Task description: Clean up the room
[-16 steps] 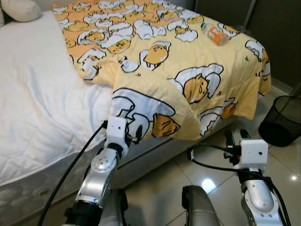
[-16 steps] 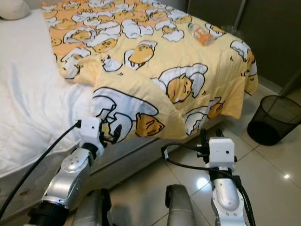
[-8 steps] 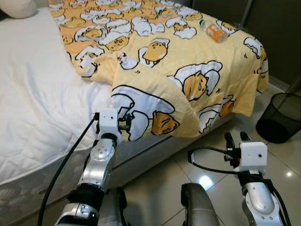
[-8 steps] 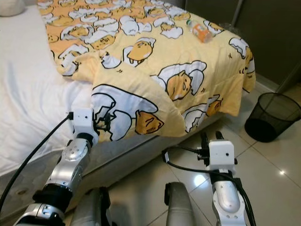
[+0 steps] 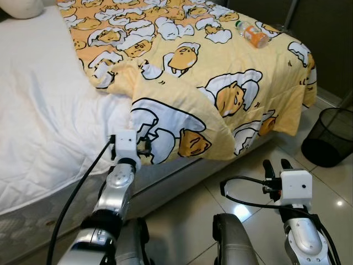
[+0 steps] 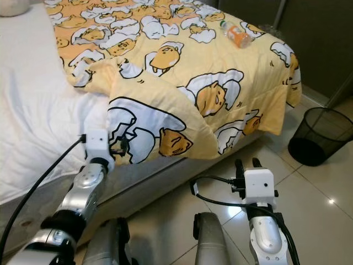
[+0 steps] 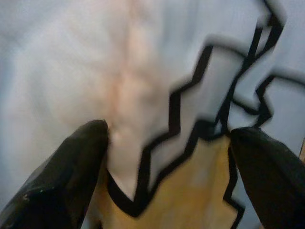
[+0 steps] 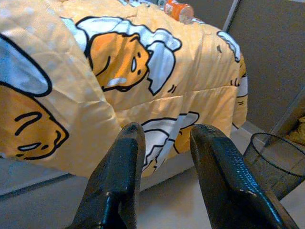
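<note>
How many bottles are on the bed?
1. An orange drink bottle lies on its side on the yellow cartoon blanket, near the bed's far corner, above the black mesh wastebasket. Blanket folds could hide more.

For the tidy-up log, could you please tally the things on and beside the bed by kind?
Blankets: 1, yellow patterned blanket
Bottles: 1, orange bottle
Pillows: 1, pillow
Bins: 1, black mesh bin
Total: 4
</note>
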